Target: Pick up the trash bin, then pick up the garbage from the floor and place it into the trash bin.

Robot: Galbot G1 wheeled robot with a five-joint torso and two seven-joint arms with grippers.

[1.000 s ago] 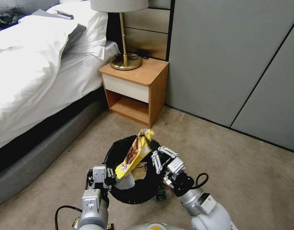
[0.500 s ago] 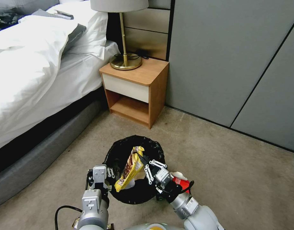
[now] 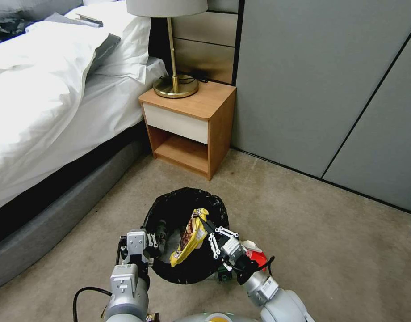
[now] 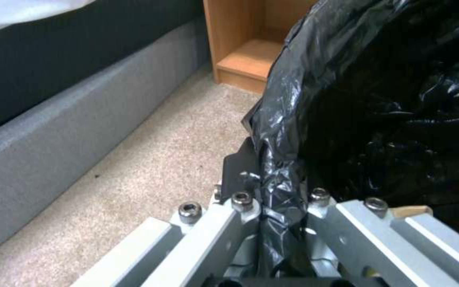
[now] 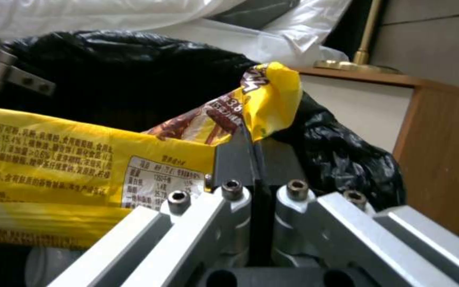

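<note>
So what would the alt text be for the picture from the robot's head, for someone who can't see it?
On a bedroom carpet, the robot's right hand holds a yellow snack wrapper over the black-lined trash bin, whose rim its left hand grips. A red-white packet lies by the bin; a bed, nightstand and lamp stand behind.

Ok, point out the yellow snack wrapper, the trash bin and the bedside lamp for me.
yellow snack wrapper [image 3: 190, 239]: head view, on its printed middle, above the bin's opening.
trash bin [image 3: 184, 197]: head view, on the far rim's black liner.
bedside lamp [image 3: 175, 87]: head view, on the brass base.
</note>
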